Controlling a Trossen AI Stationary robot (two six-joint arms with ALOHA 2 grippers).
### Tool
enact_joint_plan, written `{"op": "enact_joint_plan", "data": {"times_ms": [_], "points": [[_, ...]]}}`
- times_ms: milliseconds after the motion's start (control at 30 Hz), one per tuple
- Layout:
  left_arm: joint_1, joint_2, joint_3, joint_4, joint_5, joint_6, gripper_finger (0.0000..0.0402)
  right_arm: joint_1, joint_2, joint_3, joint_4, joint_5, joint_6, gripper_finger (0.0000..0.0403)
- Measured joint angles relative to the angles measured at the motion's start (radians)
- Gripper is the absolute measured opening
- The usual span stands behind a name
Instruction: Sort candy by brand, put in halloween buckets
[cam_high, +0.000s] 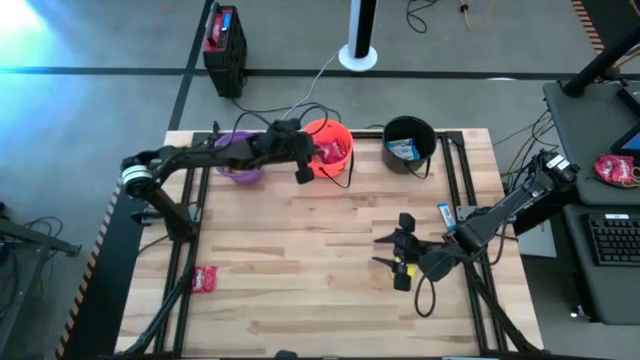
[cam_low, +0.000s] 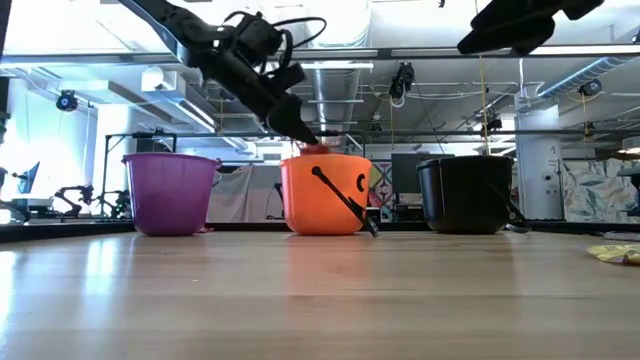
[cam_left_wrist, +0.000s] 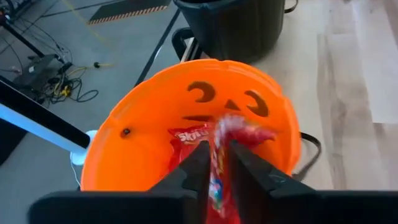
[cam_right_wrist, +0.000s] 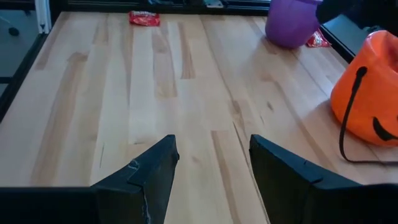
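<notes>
Left wrist view is showing my left hand (cam_left_wrist: 216, 163) hanging over the orange bucket (cam_high: 329, 148) at the worktop's (cam_high: 300, 250) far edge, its fingers nearly pressed together and pinching a red candy packet (cam_left_wrist: 231, 155) above another red packet (cam_left_wrist: 188, 138) lying inside. The purple bucket (cam_high: 240, 160) is standing just beside the orange one toward the far left corner, and the black bucket (cam_high: 409, 142) is sitting toward the far right with a blue-and-white packet (cam_high: 403, 150) in it. I am judging the release as the risky part: the packet is dangling close to the rim nearest me, so it could catch there and slide out onto the worktop. My right hand (cam_right_wrist: 210, 171) is hovering spread near the right edge over a yellow packet (cam_high: 402, 272); lowering carelessly could shove it away. One red packet (cam_high: 204, 279) is waiting near the left edge.
</notes>
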Motion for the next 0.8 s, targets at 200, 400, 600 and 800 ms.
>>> {"op": "enact_joint_plan", "data": {"times_ms": [200, 400, 600, 800], "points": [[0.008, 0.02, 0.027, -0.006, 0.0, 0.007, 0.0107, -0.014, 0.0, 0.0, -0.015, -0.002, 0.047, 0.0196], [-0.026, -0.053, 0.023, -0.073, 0.022, 0.024, 0.0152, -0.013, 0.0, 0.0, -0.043, -0.027, 0.162, 0.0196], [-0.102, -0.141, 0.018, -0.2, 0.027, -0.048, 0.0154, -0.027, -0.002, 0.0, -0.187, -0.069, 0.345, 0.0196], [-0.173, -0.217, 0.017, -0.308, 0.015, -0.141, 0.0153, -0.091, -0.008, 0.0, -0.363, -0.206, 0.545, 0.0195]]}}
